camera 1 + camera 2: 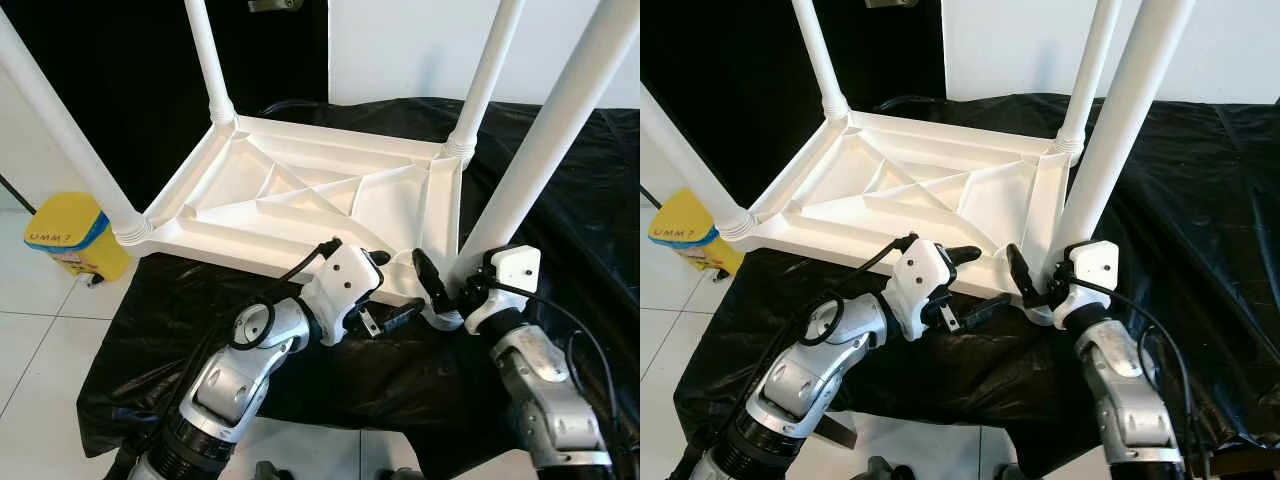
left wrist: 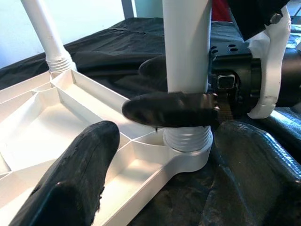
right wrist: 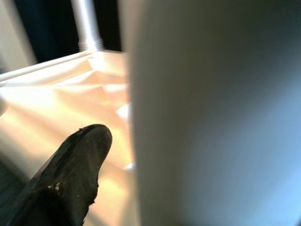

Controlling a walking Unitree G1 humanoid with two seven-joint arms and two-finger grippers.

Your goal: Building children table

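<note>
The white tabletop (image 1: 300,200) lies upside down on a black sheet (image 1: 560,200), w/ four white legs standing up from its corners. The near-right leg (image 1: 545,130) is the one in work: its threaded foot sits in the corner socket (image 2: 188,153), and its long axis runs up, tilted a bit toward the camera. The right gripper (image 1: 447,287) is at the base of this leg, fingers (image 2: 174,109) open around the tube just above the thread. The left gripper (image 1: 385,300) hovers just beside the same corner, on the robot's left of the leg, fingers spread, holding nothing. So the right arm is the nearer one; I judge the next move is a turn around the leg's own axis.
</note>
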